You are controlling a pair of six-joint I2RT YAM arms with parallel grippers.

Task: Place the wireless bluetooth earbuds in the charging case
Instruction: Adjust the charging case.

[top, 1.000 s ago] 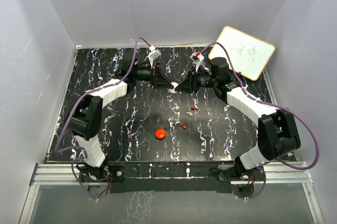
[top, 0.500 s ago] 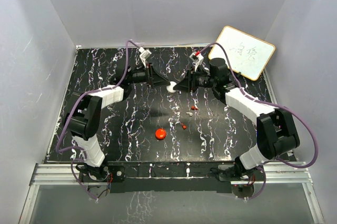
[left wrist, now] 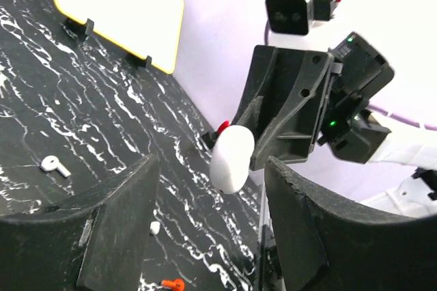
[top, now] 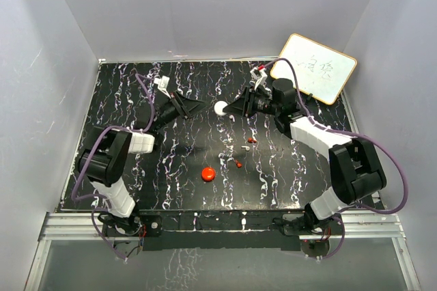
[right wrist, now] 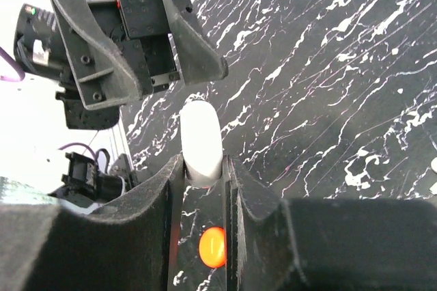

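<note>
My right gripper is shut on a white rounded charging case and holds it above the table's far middle. In the right wrist view the case stands pinched between the fingers of that gripper. My left gripper is open and empty, a little left of the case. In its wrist view the gripper faces the case. Two red earbuds and a whitish one lie on the table below the right gripper.
A red round puck lies near the table's middle front and also shows in the right wrist view. A small white piece lies to its right. A yellow-framed whiteboard stands at the back right. Grey walls enclose the table.
My left arm has drawn back to the left, away from the white case, and its gripper now stands apart from it. My right gripper still holds the case, at about the same height.
</note>
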